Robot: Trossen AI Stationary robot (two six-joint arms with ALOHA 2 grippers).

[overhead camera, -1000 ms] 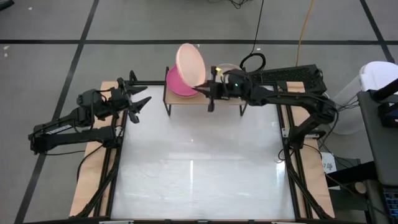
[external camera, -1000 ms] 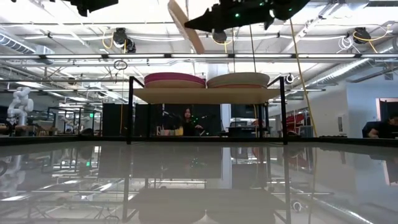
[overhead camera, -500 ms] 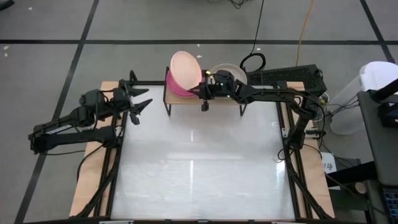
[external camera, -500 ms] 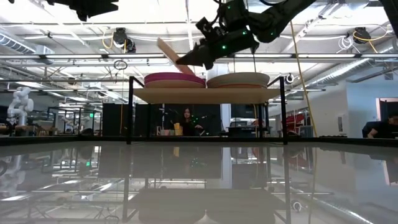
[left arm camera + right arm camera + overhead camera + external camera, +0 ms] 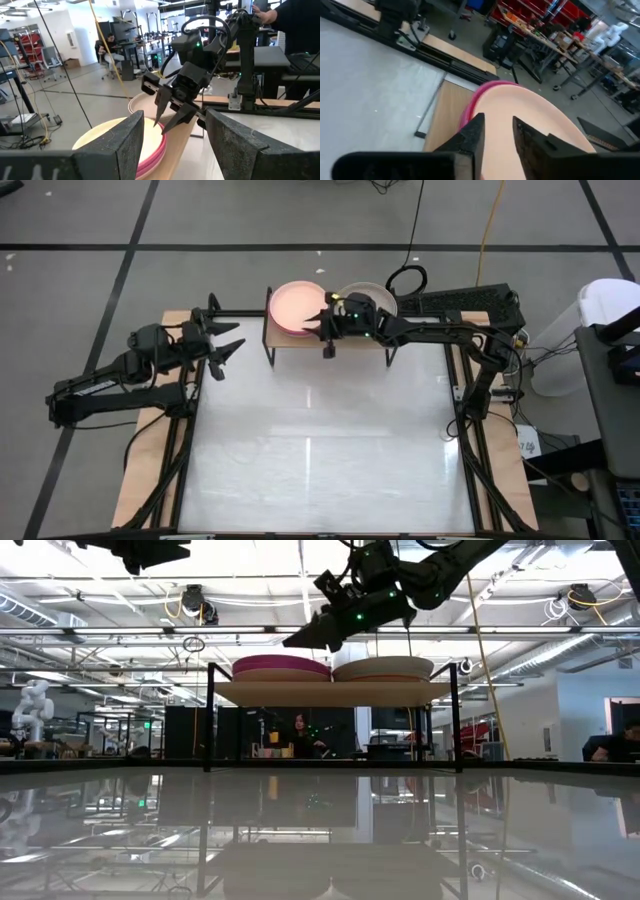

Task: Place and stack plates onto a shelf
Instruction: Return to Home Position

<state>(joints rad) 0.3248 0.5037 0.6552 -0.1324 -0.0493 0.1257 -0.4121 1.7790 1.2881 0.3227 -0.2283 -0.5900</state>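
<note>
On the shelf (image 5: 300, 341), a low wooden rack on black legs at the table's far edge, a peach plate (image 5: 296, 305) lies flat on a magenta plate (image 5: 470, 107), forming the left stack (image 5: 281, 667). To its right sits a beige stack (image 5: 383, 668). My right gripper (image 5: 300, 640) hovers open just above the peach plate's right rim, its fingers clear of the plate in the low view. My left gripper (image 5: 228, 340) waits open, held level off the shelf's left end.
The white table top (image 5: 310, 440) spreads out in front of the shelf inside a black frame. Cables and a dark box (image 5: 470, 302) lie behind the shelf on the right. People sit at desks in the room beyond.
My right gripper has come down toward the shelf's left stack, carrying the peach plate tilted on edge. It has let go of the plate, which has tipped over and now lies flat on the magenta plate.
</note>
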